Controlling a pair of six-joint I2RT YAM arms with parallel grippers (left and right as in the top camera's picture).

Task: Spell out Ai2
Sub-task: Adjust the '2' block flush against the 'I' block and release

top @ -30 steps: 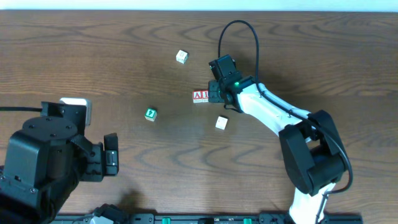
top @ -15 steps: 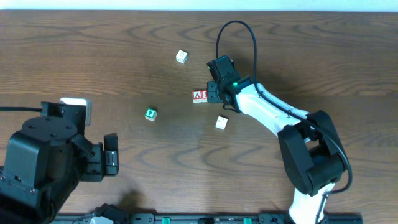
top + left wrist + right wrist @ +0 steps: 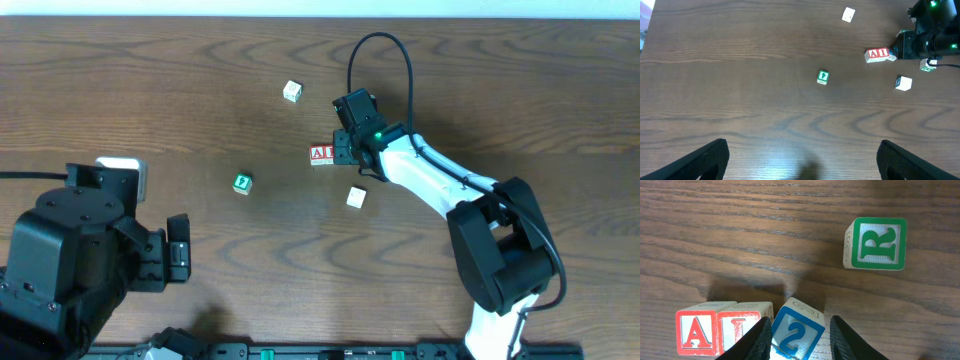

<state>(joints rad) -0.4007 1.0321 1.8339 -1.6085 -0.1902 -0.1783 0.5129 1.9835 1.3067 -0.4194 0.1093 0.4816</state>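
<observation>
Near the middle of the counter, slightly toward its far edge, the right gripper (image 3: 801, 322) is holding its jaws open around the 2 block (image 3: 792, 335). The A block (image 3: 696, 332) and the I block (image 3: 742, 330) are sitting flush side by side. The 2 block is sitting just beside the I block on the right-edge side, twisted out of line with the row; whether its corner is touching the I block cannot be told. The step in hand is judged to be seating the 2 block as the last character. Doing it well is calling for turning the wrist until the numeral is reading square with the letters, sliding it against the I block without shoving the row, then lifting straight up. The R block (image 3: 875, 243) is lying apart. The left gripper (image 3: 802, 150) is hanging toward the near-left corner, jaws spread wide and holding nothing.
</observation>
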